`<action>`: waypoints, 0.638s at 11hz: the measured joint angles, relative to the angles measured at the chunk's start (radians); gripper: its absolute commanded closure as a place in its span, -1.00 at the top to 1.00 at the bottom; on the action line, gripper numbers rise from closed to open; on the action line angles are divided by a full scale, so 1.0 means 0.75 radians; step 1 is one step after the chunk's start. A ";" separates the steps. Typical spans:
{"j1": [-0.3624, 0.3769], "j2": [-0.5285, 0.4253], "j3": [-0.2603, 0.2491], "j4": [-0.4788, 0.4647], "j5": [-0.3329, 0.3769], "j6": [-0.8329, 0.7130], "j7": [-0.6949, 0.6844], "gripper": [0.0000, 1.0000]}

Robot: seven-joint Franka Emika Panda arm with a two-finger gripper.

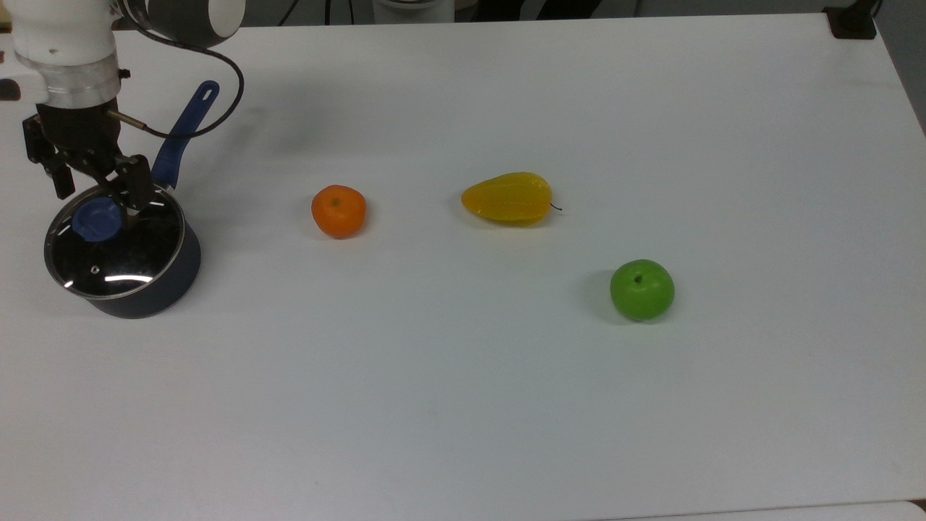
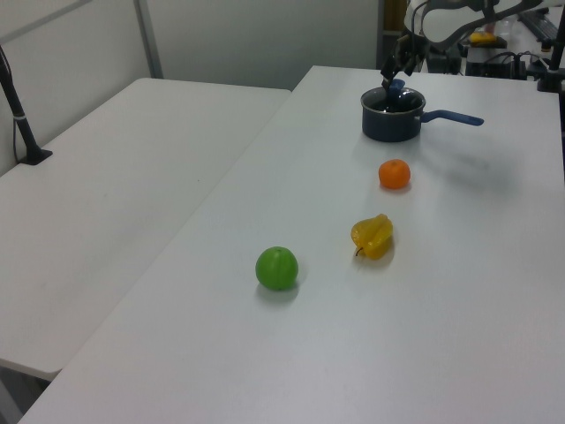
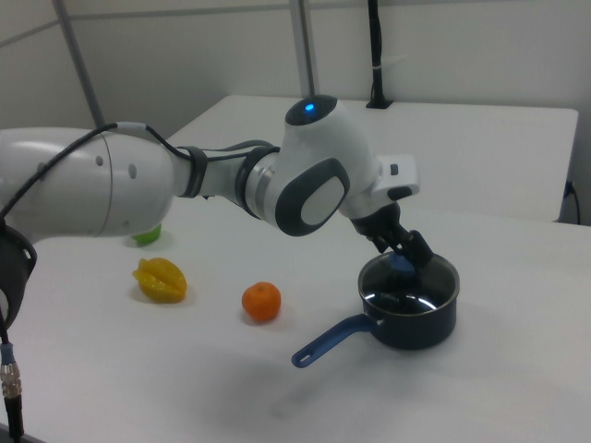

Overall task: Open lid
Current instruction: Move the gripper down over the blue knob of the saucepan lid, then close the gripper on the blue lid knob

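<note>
Lid (image 1: 114,246) sits closed on the dark saucepan (image 1: 155,289) at the top view's far left of the worktop (image 1: 506,405). Above its blue knob (image 1: 95,221) the claw (image 1: 96,189) hangs with fingers spread wide, straddling but not gripping. Rightward lie an orange (image 1: 338,210), a yellow starfruit (image 1: 508,198) and a green apple (image 1: 642,289).

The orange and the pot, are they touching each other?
Apart. The top view shows bare white table between the orange and the saucepan.

orange mandarin (image 1: 338,210), green apple (image 1: 642,289), yellow starfruit (image 1: 508,198)
</note>
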 measured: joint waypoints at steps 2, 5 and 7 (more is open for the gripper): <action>-0.007 0.019 0.000 0.004 0.000 0.003 0.000 0.90; -0.008 0.023 0.000 0.006 0.000 0.003 0.001 0.31; -0.008 0.023 0.002 0.008 0.003 0.003 0.001 0.12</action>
